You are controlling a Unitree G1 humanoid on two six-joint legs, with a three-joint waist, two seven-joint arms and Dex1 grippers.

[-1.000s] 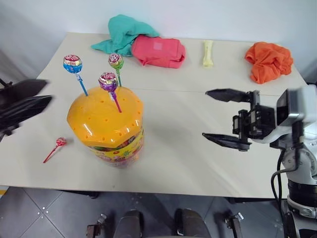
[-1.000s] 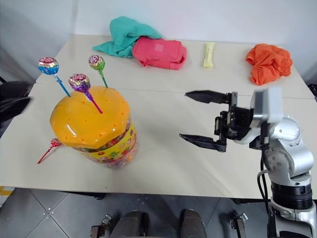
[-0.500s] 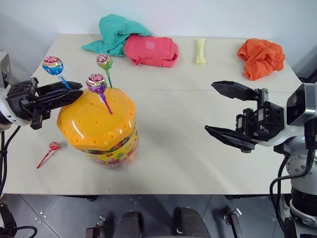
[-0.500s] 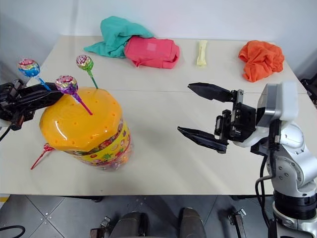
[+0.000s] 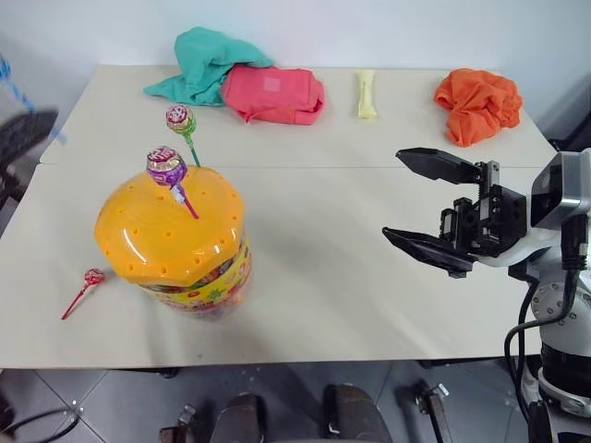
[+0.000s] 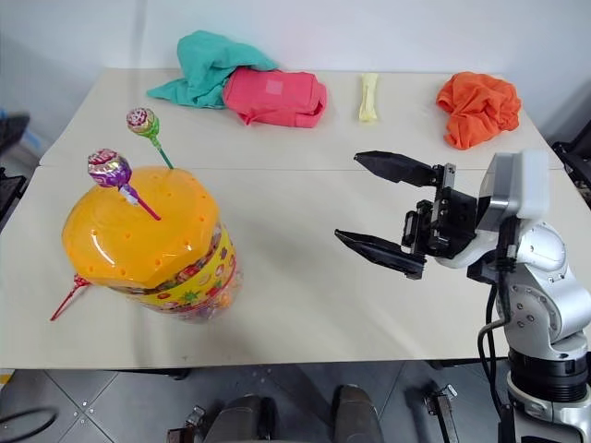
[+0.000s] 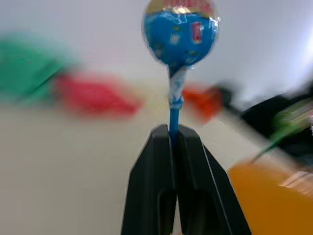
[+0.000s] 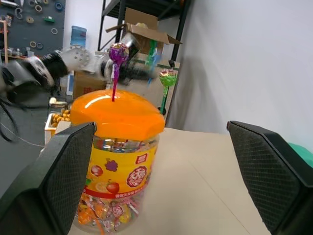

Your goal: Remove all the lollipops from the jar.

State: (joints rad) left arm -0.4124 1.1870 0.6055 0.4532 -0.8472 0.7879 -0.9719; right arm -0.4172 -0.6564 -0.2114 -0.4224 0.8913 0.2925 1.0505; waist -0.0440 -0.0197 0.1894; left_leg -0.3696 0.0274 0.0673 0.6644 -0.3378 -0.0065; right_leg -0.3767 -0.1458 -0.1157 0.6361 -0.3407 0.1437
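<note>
The jar (image 5: 175, 249), a clear tub with a holed orange lid, stands at the table's left front. Two lollipops stand in its lid, one on a pink stick (image 5: 166, 166) and one on a green stick (image 5: 181, 121). A red-stick lollipop (image 5: 91, 277) lies on the table to the left of the jar. My left gripper (image 7: 173, 131) is shut on the blue stick of a lollipop (image 7: 181, 32), held clear of the jar off the table's left edge. My right gripper (image 5: 392, 192) hangs open over the table's right half, facing the jar (image 8: 122, 142), with nothing between its fingers.
Along the table's far edge lie a teal cloth (image 5: 203, 57), a pink pouch (image 5: 273, 93), a pale yellow packet (image 5: 367, 93) and an orange cloth (image 5: 477, 101). A seam runs across the table (image 5: 314, 277) between the jar and these items.
My left gripper came in, shut on the blue-stick lollipop standing in the lid, and swung away to the left with it. The right gripper stayed put.
</note>
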